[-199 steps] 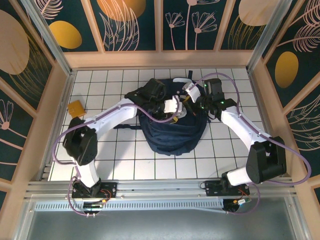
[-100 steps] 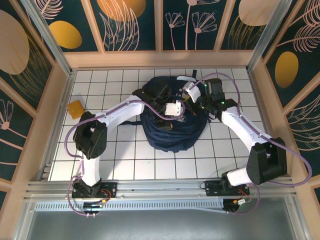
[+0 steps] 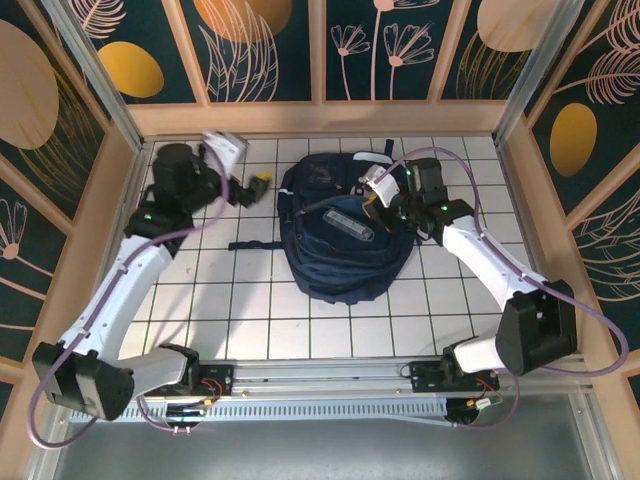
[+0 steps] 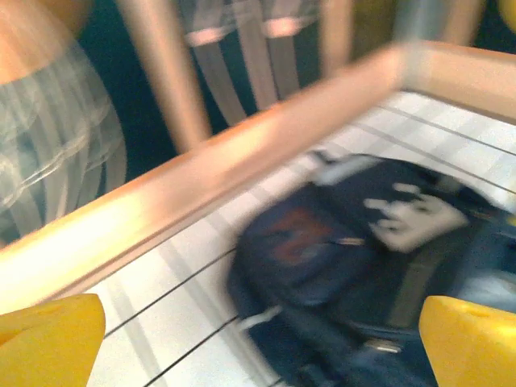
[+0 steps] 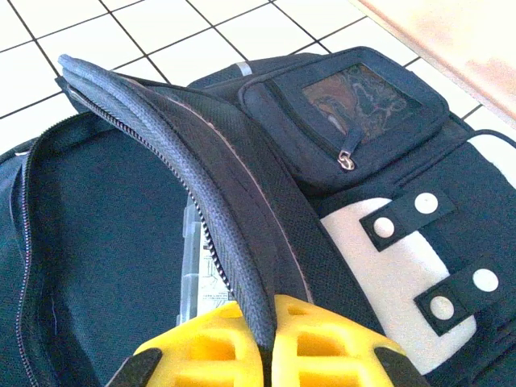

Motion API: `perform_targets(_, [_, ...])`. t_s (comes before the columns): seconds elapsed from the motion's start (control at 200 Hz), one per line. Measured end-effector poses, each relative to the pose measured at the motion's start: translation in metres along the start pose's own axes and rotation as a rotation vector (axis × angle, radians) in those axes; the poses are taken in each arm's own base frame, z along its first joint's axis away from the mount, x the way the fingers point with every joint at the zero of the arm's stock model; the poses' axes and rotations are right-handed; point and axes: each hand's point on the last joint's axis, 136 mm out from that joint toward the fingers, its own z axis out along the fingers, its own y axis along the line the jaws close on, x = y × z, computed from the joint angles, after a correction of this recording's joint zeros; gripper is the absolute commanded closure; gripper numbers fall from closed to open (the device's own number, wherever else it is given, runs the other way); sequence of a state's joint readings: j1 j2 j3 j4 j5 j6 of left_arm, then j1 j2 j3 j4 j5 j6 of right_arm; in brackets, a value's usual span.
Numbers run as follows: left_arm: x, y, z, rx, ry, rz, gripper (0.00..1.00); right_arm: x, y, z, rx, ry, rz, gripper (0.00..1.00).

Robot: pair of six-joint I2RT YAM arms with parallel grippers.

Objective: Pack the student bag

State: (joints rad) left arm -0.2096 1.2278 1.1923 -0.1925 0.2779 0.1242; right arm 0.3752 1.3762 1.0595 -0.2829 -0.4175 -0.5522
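The student bag (image 3: 345,250) lies in the middle of the tiled table, its main compartment unzipped. My right gripper (image 3: 376,201) is shut on the edge of the bag's zipper flap (image 5: 205,185) and holds it up; its yellow fingers (image 5: 334,347) pinch the flap. A clear plastic box (image 3: 347,222) lies inside the bag, and it also peeks out beneath the flap as the clear box (image 5: 196,278). My left gripper (image 3: 252,188) hovers open and empty to the left of the bag's top. In the blurred left wrist view the bag (image 4: 347,266) lies beyond my open left gripper (image 4: 258,355).
Wooden walls (image 3: 320,118) enclose the white tiled table (image 3: 250,300). A black strap (image 3: 255,245) trails from the bag's left side. The bag's grey patch (image 5: 387,274) and front pocket (image 5: 347,113) lie behind the raised flap.
My left arm pulled out of the bag and swung away to the back left, its jaws opening. The clear box now lies in the bag. The right gripper kept hold of the flap.
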Motion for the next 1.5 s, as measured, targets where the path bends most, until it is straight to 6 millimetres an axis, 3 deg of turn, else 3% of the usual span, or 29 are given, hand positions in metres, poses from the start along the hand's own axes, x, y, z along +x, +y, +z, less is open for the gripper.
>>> perform_targets(0.085, [0.026,0.077,0.008,-0.196,0.076,-0.233,0.01,-0.001,0.004,-0.001,-0.003,0.002,-0.006,1.00])
perform_targets(0.18, [0.084,0.140,0.012,-0.390,0.199,-0.452,0.01,-0.003,0.007,-0.002,-0.007,0.002,-0.011,1.00])
perform_targets(0.315, [0.154,0.193,-0.002,-0.621,0.339,-0.659,0.01,-0.004,0.009,-0.003,-0.009,-0.002,-0.015,1.00])
perform_targets(0.485, [0.211,0.249,-0.027,-0.838,0.412,-0.793,0.01,-0.008,0.014,-0.006,-0.015,-0.009,-0.024,1.00])
perform_targets(0.581, [0.240,0.271,-0.037,-0.917,0.462,-0.804,0.01,-0.009,0.017,-0.006,-0.021,-0.012,-0.029,1.00])
perform_targets(0.731, [0.271,0.285,-0.017,-0.905,0.555,-0.786,0.01,-0.010,0.021,-0.006,-0.027,-0.014,-0.035,1.00])
perform_targets(0.846, [0.288,0.283,-0.006,-0.875,0.598,-0.791,0.01,-0.009,0.022,-0.006,-0.028,-0.014,-0.036,1.00])
perform_targets(1.111, [0.297,0.282,-0.006,-0.884,0.616,-0.796,0.01,-0.010,0.021,-0.007,-0.025,-0.015,-0.037,1.00])
perform_targets(1.346, [0.336,0.263,-0.015,-0.899,0.687,-0.827,0.01,-0.011,0.023,-0.007,-0.028,-0.016,-0.040,1.00])
perform_targets(1.501, [0.344,0.263,-0.014,-0.906,0.698,-0.831,0.01,-0.011,0.024,-0.006,-0.030,-0.016,-0.042,1.00])
